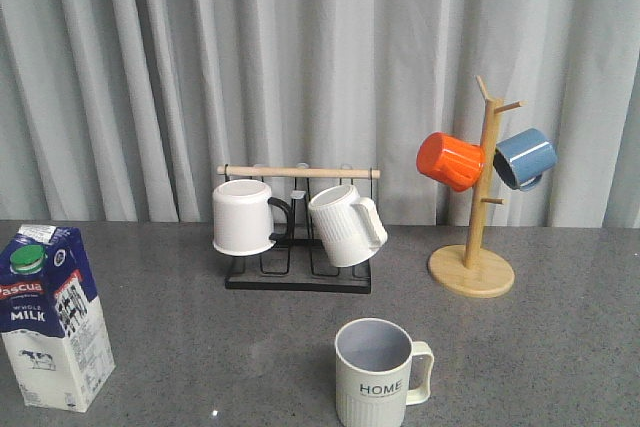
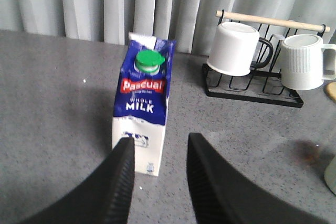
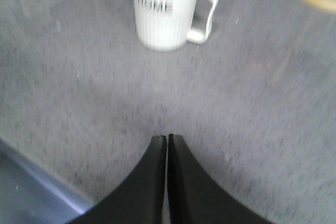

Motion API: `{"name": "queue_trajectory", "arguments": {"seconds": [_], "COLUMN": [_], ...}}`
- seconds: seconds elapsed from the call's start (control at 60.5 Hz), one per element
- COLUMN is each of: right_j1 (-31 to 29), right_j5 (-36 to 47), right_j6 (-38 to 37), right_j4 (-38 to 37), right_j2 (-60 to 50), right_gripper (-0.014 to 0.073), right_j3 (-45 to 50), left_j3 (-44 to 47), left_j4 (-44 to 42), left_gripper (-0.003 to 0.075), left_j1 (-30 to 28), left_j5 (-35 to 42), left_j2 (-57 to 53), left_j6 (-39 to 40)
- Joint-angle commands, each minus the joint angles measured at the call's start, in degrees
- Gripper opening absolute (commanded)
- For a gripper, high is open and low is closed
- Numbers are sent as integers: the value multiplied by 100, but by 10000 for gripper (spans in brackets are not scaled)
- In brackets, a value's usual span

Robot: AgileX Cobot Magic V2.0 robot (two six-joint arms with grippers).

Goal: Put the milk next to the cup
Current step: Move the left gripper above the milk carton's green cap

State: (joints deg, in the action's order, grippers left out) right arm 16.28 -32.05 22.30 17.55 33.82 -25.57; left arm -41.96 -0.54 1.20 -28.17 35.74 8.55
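Note:
The milk carton (image 1: 52, 319), dark blue top, white bottom and green cap, stands upright at the table's front left. In the left wrist view the milk (image 2: 143, 108) stands just beyond my left gripper (image 2: 160, 142), which is open and empty, its left fingertip overlapping the carton's base. The cream "HOME" cup (image 1: 378, 372) stands at the front centre, handle to the right. In the right wrist view the cup (image 3: 167, 11) is well ahead of my right gripper (image 3: 167, 137), which is shut and empty. Neither gripper shows in the front view.
A black rack (image 1: 298, 272) with two white mugs (image 1: 244, 215) stands behind the cup. A wooden mug tree (image 1: 475, 247) with an orange mug (image 1: 449, 160) and a blue mug (image 1: 525, 157) stands at the back right. Grey curtains hang behind the table.

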Motion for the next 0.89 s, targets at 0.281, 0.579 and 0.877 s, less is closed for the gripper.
{"name": "queue_trajectory", "arguments": {"seconds": [0.281,0.579,0.877], "right_j1": [-10,-10,-10], "right_j5": [642,612,570], "right_j6": [27,12,12], "right_j4": [74,218,319], "right_j2": [-179,-179,-179], "right_gripper": [-5,-5,-5], "right_j3": [302,302,302], "left_j3": [-3231,-5232,-5389], "left_j4": [3,-54,54], "left_gripper": [488,573,551], "left_j1": [6,6,6], "left_j5": [-1957,-3236,-3176], "left_j2": [1913,3301,3648], "left_j6": [-807,-1073,-1367]}}
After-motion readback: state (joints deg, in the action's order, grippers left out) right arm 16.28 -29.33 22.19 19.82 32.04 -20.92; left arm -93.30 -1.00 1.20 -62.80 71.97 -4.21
